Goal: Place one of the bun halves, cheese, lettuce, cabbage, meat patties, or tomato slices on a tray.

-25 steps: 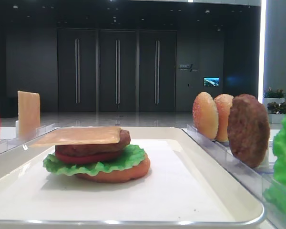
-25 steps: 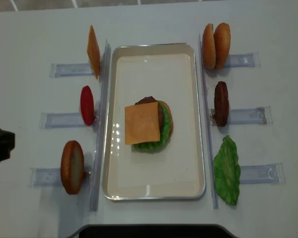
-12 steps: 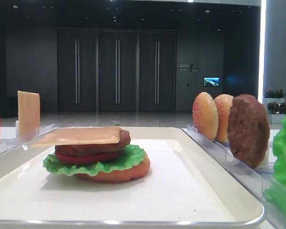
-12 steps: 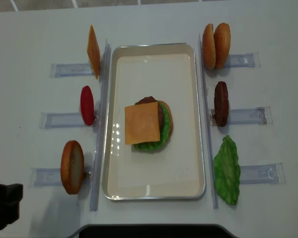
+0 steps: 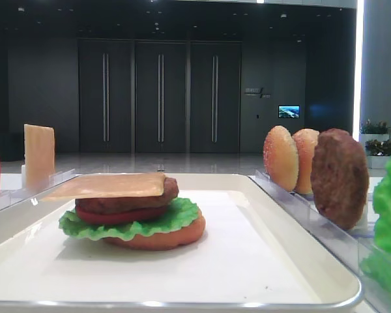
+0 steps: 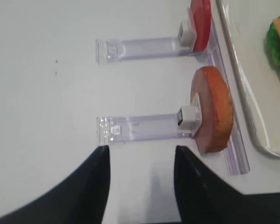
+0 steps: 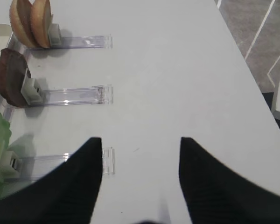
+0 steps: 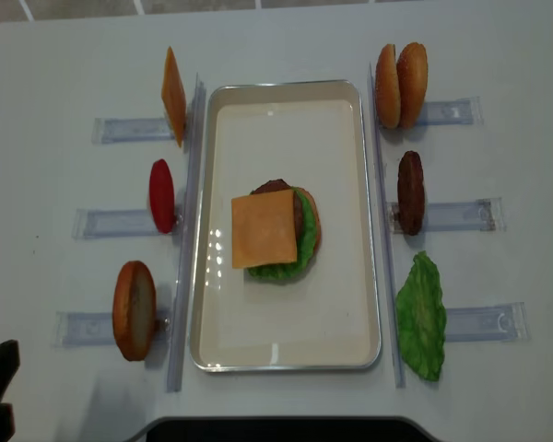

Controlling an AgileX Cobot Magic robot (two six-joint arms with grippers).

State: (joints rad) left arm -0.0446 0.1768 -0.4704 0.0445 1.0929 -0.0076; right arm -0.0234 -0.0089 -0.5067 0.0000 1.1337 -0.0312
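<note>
Both jaws stood spread and empty above the tabletop (image 8: 64,55). Ahead and slightly right of the left gripper (image 6: 140,156), a bun half (image 6: 213,109) stood on edge in its rack (image 6: 144,128), just beside the tray (image 8: 290,354); the right gripper (image 7: 141,144) was well apart.

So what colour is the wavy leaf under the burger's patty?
Bright green lettuce, clearest in the low side view.

On the tray (image 8: 286,120), cheese (image 8: 264,229) tops the stacked burger; a bun half (image 6: 213,109) stands just ahead-right of the left gripper (image 6: 140,156).
</note>
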